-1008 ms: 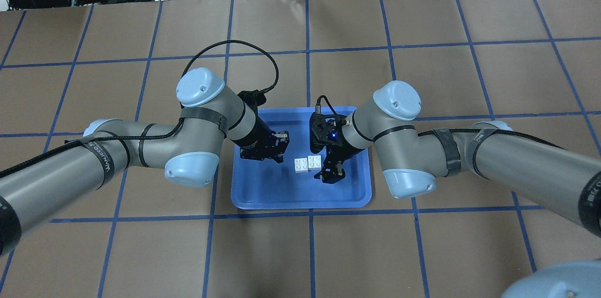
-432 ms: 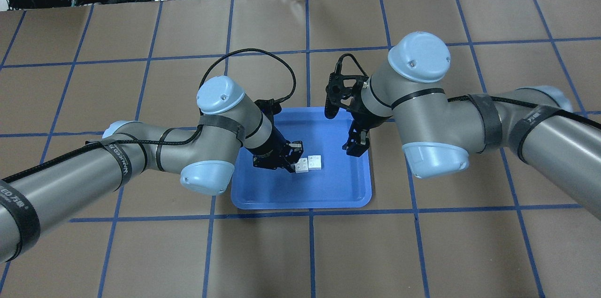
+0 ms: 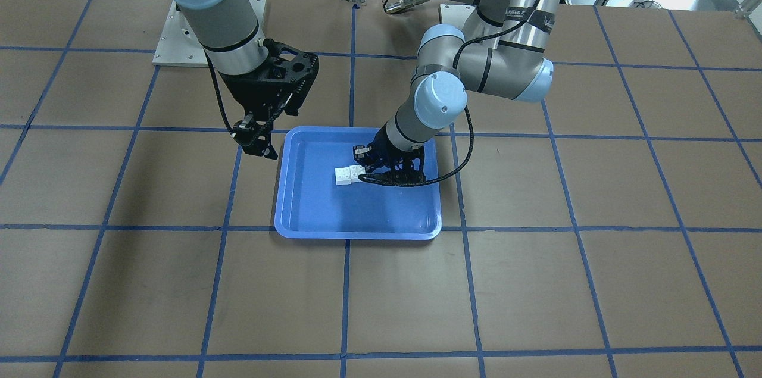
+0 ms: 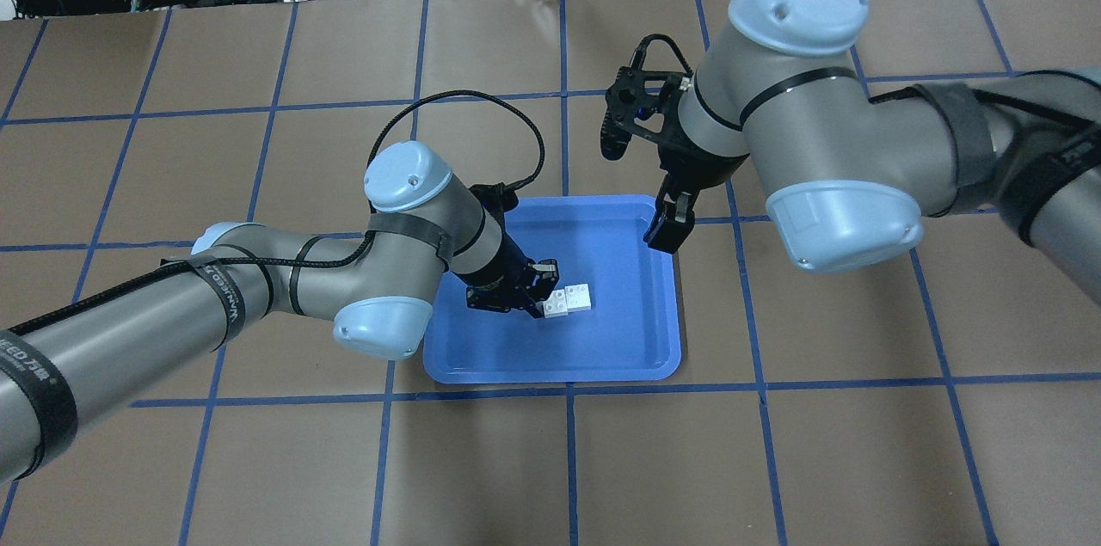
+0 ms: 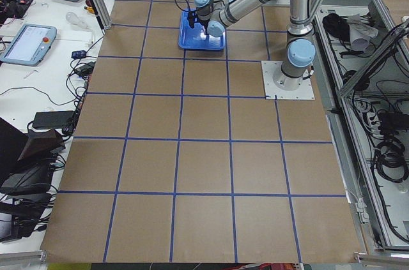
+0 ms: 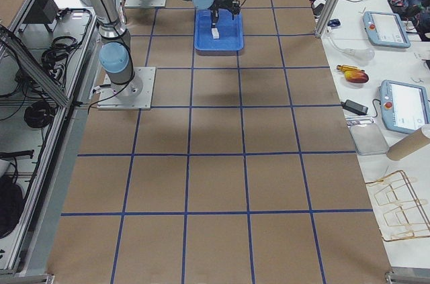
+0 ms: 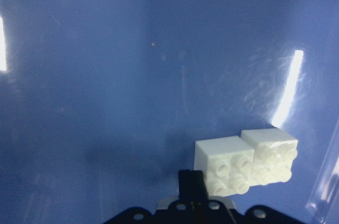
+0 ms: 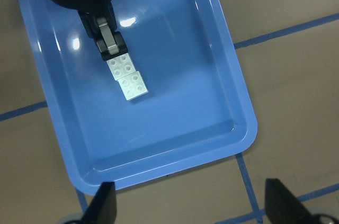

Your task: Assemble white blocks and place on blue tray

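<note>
While the left gripper [image 8: 111,46] is working inside the blue tray [image 8: 180,123]: the task is appearing close to complete.
Done: the white blocks [image 8: 127,75] are lying studs-up on the tray floor, side touching side, forming one short bar with a slight offset at the seam.
Left to do: whether the two are locking together or merely abutting is not showing. Judging from that, a final seating push may be needing doing, then clearing the left arm from the tray.
Left gripper state: its jaws are appearing closed on each other and gripping nothing. The finger ends are pressing against the outer end of the nearer block.
Blocks relative to left gripper: the bar is extending straight away from the finger ends, in line with them, toward the tray's middle. The farther block is touching only its neighbour.
Right gripper [image 8: 189,182] state: its jaws are standing wide apart and carrying nothing.
Blocks relative to right gripper: this gripper is hovering raised near one corner of the tray, well apart from the bar, its camera looking down on it.
</note>
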### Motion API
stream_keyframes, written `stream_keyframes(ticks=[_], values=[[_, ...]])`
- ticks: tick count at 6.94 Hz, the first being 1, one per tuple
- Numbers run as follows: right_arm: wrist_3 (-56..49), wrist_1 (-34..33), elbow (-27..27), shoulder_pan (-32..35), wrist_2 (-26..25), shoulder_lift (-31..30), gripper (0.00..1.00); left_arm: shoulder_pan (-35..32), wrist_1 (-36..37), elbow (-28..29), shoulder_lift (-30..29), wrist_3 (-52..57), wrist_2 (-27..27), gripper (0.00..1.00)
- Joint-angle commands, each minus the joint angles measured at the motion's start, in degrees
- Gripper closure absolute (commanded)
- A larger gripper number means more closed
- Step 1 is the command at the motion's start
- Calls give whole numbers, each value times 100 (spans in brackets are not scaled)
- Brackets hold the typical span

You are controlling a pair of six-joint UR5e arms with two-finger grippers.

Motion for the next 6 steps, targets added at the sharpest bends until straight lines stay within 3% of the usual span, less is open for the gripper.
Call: stream_keyframes(ticks=[1,4,6], values=[[945,1009,-709,3,-75,-243,0,-60,4,16,-7,14,17,100],[2484,1319,-1308,-5,-391,-402,0,-131,-5,139,-7,-65,26,100],[3759,2056,-1520,-31,-673,-446,0,-139,-22,174,28,-73,131,100]])
